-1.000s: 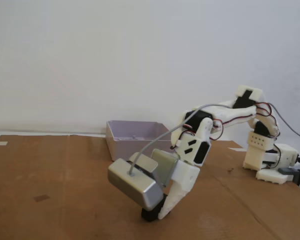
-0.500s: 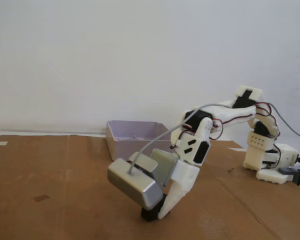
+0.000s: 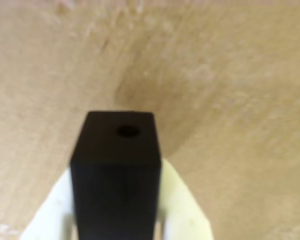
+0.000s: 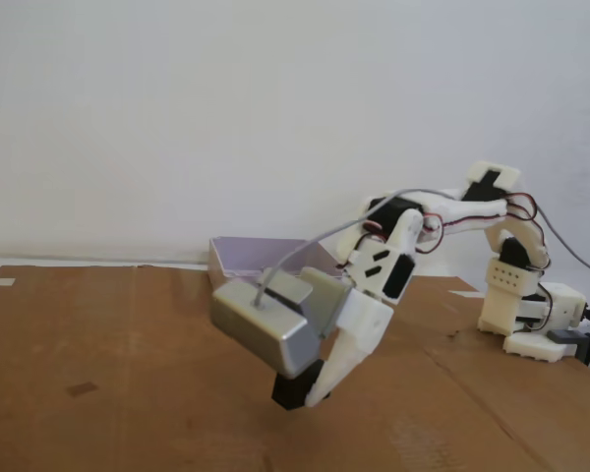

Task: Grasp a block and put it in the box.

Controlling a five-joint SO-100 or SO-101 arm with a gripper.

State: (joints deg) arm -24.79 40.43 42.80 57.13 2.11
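A: Where is the block point(image 4: 293, 391)?

B: Pinched in the gripper point(image 4: 305, 393). In the fixed view it hangs tilted at the tip of the white fingers point(image 4: 336, 369), with a sliver of cardboard point(image 4: 108, 374) showing under it, so it looks clear of the surface.

A: And from the wrist?

B: The block point(image 3: 116, 170) fills the lower middle of that view, matte black, with a small round hole in its top face. A white finger point(image 3: 182, 210) sits against each side of it. Behind it there is only blurred tan cardboard point(image 3: 230, 90).

A: So the jaws are closed on it?

B: Yes, pressed against both sides of the block.

A: Where is the box point(image 4: 265, 258)?

B: Behind the gripper in the fixed view, near the back edge of the cardboard by the white wall point(image 4: 226, 108). It is pale lilac-grey and partly hidden by the arm point(image 4: 442, 218) and the grey metal casing point(image 4: 264, 327). The block is nearer the camera than the box and apart from it.

A: What is that casing?

B: A shiny grey housing fixed beside the gripper, with a grey cable point(image 4: 315, 248) rising from its top and arching back toward the arm. It covers the upper part of the block.

A: And the arm's base point(image 4: 536, 320)?

B: At the right, standing on the cardboard, well apart from the box.
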